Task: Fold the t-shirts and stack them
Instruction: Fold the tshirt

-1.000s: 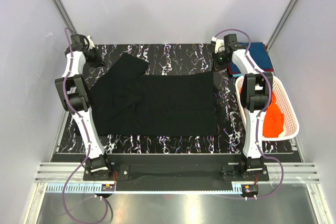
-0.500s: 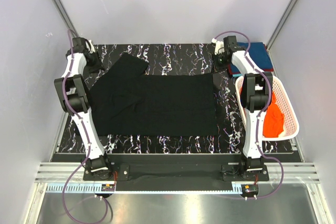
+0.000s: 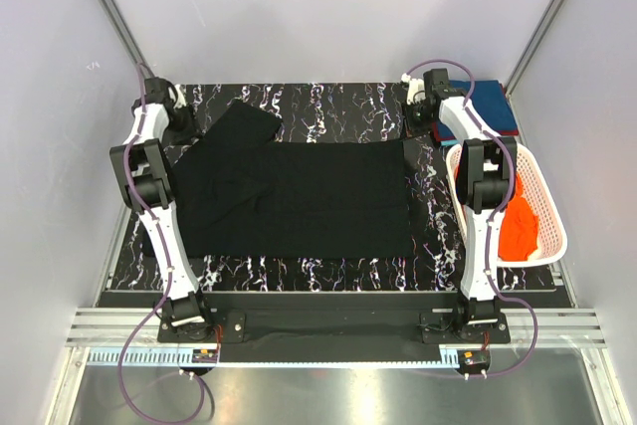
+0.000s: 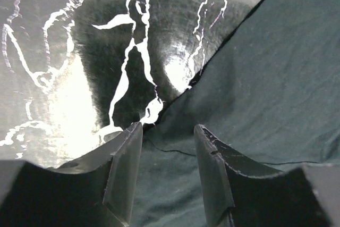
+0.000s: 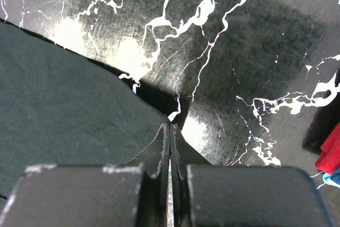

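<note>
Black t-shirt (image 3: 299, 196) lies spread across the marbled counter (image 3: 328, 102). The right tool (image 5: 170, 126) is pinched shut on its far corner. The left tool (image 4: 167, 128) gapes over the fabric edge, holding nothing. A shallow bite there could slip, I reckon, skewing the fold.
</note>
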`<move>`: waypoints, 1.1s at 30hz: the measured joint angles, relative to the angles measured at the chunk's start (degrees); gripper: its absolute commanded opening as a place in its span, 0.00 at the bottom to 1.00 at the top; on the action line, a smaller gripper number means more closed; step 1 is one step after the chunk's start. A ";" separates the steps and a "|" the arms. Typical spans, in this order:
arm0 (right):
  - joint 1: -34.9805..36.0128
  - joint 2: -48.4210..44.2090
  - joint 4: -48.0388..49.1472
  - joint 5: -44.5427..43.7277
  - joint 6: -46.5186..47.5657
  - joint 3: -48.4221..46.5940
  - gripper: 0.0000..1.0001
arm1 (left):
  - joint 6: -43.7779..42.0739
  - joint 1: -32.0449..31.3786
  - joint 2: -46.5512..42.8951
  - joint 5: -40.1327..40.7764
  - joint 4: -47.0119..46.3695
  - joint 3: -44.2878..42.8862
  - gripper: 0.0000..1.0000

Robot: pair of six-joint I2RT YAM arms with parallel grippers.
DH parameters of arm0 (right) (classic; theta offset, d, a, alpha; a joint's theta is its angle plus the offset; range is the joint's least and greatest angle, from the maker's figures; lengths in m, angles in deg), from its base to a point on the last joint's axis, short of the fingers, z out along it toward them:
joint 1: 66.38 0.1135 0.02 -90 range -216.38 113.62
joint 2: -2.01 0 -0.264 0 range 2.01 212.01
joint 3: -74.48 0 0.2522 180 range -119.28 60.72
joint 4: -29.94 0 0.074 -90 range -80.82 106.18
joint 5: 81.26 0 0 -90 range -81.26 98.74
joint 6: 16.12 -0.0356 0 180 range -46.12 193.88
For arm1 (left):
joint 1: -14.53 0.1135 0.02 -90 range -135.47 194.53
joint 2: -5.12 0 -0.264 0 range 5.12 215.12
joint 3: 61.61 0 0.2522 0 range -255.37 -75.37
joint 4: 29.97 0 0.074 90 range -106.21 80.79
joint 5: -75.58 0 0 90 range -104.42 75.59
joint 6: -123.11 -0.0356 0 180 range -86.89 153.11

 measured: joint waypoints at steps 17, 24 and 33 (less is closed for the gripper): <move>0.00 -0.33 0.07 -0.76 0.52 0.79 0.00 | 0.20 0.00 0.02 -3.26 1.31 -2.16 0.00; 0.00 -2.19 0.04 -2.14 0.83 2.03 0.00 | 1.90 0.00 0.00 -3.76 1.40 -2.82 0.00; 0.00 -6.45 3.78 -4.57 0.79 7.74 0.00 | 2.58 0.00 -1.22 -4.02 1.42 -2.43 0.00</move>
